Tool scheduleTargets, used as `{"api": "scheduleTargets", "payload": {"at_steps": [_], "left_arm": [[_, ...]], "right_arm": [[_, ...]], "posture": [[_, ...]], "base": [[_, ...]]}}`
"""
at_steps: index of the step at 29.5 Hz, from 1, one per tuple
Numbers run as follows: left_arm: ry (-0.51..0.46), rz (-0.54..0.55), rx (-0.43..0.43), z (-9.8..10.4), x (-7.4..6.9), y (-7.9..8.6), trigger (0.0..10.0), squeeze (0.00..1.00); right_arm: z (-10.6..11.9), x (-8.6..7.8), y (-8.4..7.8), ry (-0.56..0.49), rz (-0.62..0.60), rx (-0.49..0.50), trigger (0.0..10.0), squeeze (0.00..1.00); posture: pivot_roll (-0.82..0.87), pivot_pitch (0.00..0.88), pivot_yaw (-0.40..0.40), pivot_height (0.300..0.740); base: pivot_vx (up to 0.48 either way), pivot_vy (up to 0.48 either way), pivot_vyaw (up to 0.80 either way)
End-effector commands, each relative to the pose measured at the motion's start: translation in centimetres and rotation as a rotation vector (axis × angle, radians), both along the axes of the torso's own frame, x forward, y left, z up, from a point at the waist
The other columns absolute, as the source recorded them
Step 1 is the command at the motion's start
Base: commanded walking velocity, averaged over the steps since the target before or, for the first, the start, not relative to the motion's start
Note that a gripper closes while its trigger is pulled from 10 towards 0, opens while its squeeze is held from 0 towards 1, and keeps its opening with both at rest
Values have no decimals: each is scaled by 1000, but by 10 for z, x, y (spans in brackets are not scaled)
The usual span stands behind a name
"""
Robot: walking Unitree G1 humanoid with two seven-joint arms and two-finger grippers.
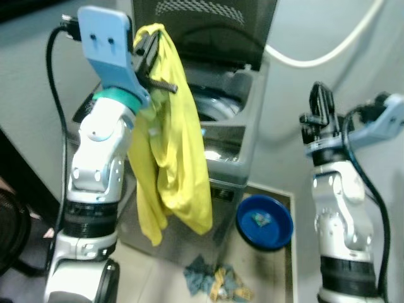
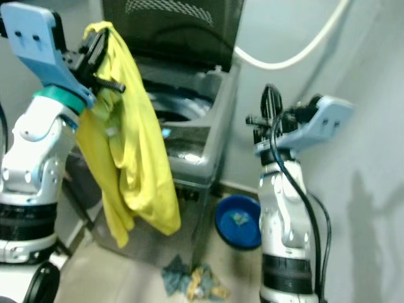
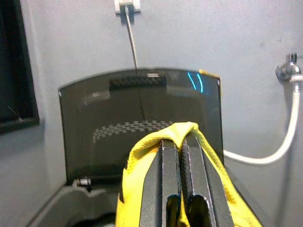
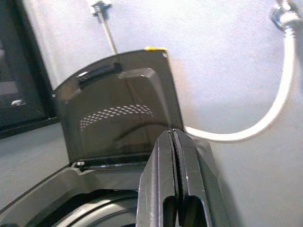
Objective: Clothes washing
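Observation:
A yellow garment (image 1: 172,151) hangs from my left gripper (image 1: 146,49), which is shut on its top fold. It dangles in front of the grey top-loading washing machine (image 1: 228,145), whose dark lid (image 3: 142,123) stands raised. The yellow cloth (image 3: 156,142) drapes over the black fingers (image 3: 171,175) in the left wrist view. My right gripper (image 1: 320,101) is shut with nothing in it, held up to the right of the machine. Its closed fingers (image 4: 175,175) point toward the raised lid (image 4: 123,113).
A blue basin (image 1: 265,221) sits on the floor to the right of the machine. Several crumpled cloths (image 1: 211,281) lie on the floor in front. A white hose (image 1: 328,47) runs along the wall to a tap (image 3: 289,71).

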State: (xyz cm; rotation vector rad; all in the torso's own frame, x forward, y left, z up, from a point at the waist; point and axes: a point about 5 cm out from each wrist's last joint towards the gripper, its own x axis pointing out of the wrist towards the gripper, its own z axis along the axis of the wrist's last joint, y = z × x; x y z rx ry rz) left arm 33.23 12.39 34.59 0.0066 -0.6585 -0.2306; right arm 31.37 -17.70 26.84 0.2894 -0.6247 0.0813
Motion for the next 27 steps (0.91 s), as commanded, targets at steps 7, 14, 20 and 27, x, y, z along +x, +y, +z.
{"api": "scheduleTargets", "payload": {"at_steps": [7, 14, 20, 27], "left_arm": [[-44, 12, 6, 5, -5, -1, 10000, 0], [-42, 11, 5, 4, -5, -2, 10000, 0], [-31, -2, 6, 3, -4, -4, 10000, 0], [-30, -24, 18, 2, -5, -8, 10000, 0]], "right_arm": [[0, 1, 9, 0, 17, -36, 10000, 0], [-1, 1, 9, 3, 16, -41, 10000, 0], [-2, 1, 8, 6, 8, -48, 10000, 0], [-2, 1, 7, 8, 5, -49, 10000, 0]], "posture": [[51, 0, 40, 740], [49, 0, 38, 740], [44, 0, 36, 740], [44, 0, 36, 740]], "base": [[480, 0, 0], [480, 0, 0], [260, 0, 0], [0, 0, 0]]}}
